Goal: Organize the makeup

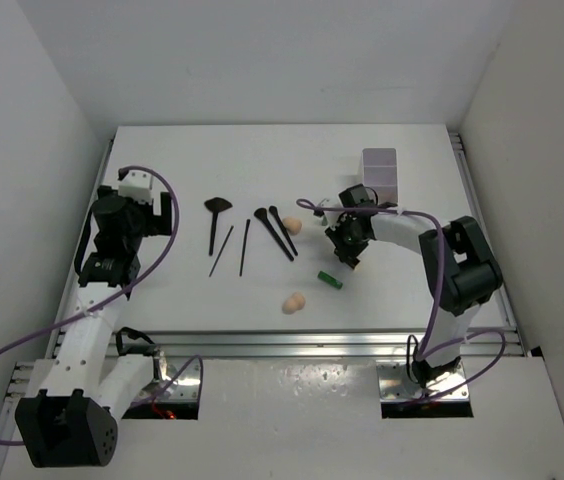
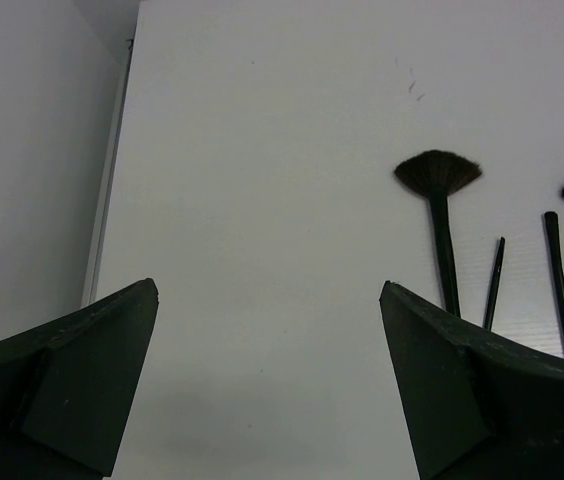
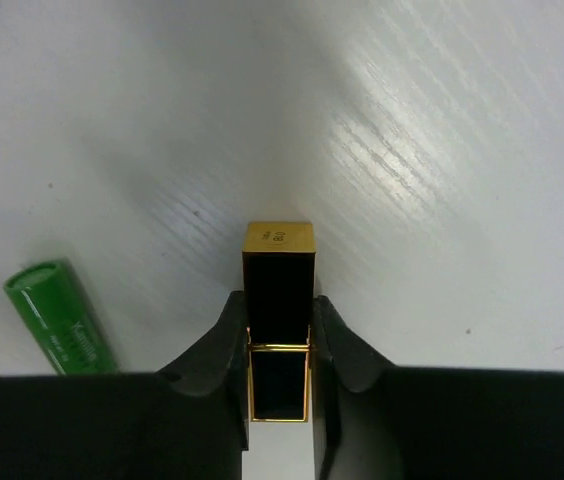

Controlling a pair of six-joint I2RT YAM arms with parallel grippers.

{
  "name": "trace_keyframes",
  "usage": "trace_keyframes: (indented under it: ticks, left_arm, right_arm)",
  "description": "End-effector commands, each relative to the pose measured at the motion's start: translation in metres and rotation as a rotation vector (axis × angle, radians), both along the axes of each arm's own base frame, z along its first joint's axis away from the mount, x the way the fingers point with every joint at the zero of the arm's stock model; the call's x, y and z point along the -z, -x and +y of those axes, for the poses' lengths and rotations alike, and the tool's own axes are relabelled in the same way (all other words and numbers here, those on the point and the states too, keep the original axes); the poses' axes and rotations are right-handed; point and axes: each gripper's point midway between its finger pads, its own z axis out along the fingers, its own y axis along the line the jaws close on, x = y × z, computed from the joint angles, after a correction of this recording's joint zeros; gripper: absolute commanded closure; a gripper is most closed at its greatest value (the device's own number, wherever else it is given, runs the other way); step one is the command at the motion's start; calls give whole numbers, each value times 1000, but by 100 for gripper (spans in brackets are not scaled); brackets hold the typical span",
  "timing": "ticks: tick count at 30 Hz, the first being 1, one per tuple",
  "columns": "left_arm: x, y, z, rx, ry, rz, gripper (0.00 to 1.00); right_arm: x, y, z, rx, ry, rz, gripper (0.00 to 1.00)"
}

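In the right wrist view my right gripper [image 3: 279, 308] is shut on the black-gold lipstick [image 3: 279, 270], which lies on the white table with its gold end pointing away. A green tube [image 3: 62, 318] lies just to its left. From above, the right gripper [image 1: 345, 255] is down at the table right of centre, and the green tube [image 1: 330, 281] is beside it. Two peach sponges [image 1: 294, 301] [image 1: 292, 226] lie nearby. A fan brush [image 1: 215, 222] and thin black sticks [image 1: 245, 246] lie mid-table. My left gripper [image 2: 268, 287] is open over bare table, left of the fan brush [image 2: 440, 200].
A white compartmented box [image 1: 380, 172] stands at the back right, behind the right arm. Two more black brushes [image 1: 278, 232] lie beside the upper sponge. White walls close in the table on the left, back and right. A metal rail [image 1: 292, 343] runs along the near edge.
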Motion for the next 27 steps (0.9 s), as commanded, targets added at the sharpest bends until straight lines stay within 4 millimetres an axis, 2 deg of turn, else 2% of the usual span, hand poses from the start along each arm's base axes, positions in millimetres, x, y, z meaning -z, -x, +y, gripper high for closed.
trace_keyframes:
  ticks: [1, 2, 3, 5, 7, 8, 9, 10, 11, 12, 14, 17, 19, 20, 22, 24, 27]
  left_arm:
    - [-11, 2, 9, -33, -6, -50, 0]
    - [-9, 4, 9, -30, -15, -48, 0]
    - [-9, 4, 9, -30, -15, -48, 0]
    - [-6, 4, 9, -30, -15, -46, 0]
    - [-8, 3, 10, -30, -16, -55, 0]
    - [-8, 3, 9, -33, -5, -56, 0]
    - [-8, 3, 9, -33, -5, -56, 0]
    - [-8, 3, 9, -33, -5, -56, 0]
    - [-8, 3, 9, -33, -5, -56, 0]
    - [-5, 2, 9, -33, -5, -46, 0]
    - [-3, 0, 11, -42, -7, -44, 0]
    - [2, -2, 10, -48, 14, -37, 0]
    - [5, -3, 10, -48, 14, -28, 0]
    - [5, -3, 12, -57, 12, -28, 0]
    - [7, -5, 14, -67, 9, -16, 0]
    - [12, -7, 15, -61, -11, 2, 0]
    - [13, -14, 19, -83, -18, 4, 0]
  right_arm:
    - [-17, -10, -1, -10, 16, -58, 100]
    - [-27, -13, 0, -13, 3, -92, 100]
    - [-28, -7, 0, -20, -8, -86, 100]
    - [-59, -17, 8, 25, -80, -180, 100]
    - [-80, -22, 4, 99, -150, -242, 100]
    - [-98, -43, 9, 140, -229, -359, 100]
    - [-127, -55, -4, 328, -357, -413, 100]
    - [-131, -63, -8, 386, -429, -490, 100]
    - [-161, -84, -10, 478, -563, -602, 100]
    - [-186, -104, -31, 604, -666, -711, 100]
    - [-181, -117, -44, 730, -734, -736, 100]
    - [-197, -149, -76, 881, -754, -868, 100]
    - [-188, -157, -97, 983, -711, -927, 100]
    - [-194, -160, -101, 987, -717, -971, 100]
    - [-189, -165, -111, 1015, -690, -1019, 100]
    - [-190, -168, -113, 1009, -682, -1044, 100]
    - [-175, -171, -119, 1033, -650, -1057, 100]
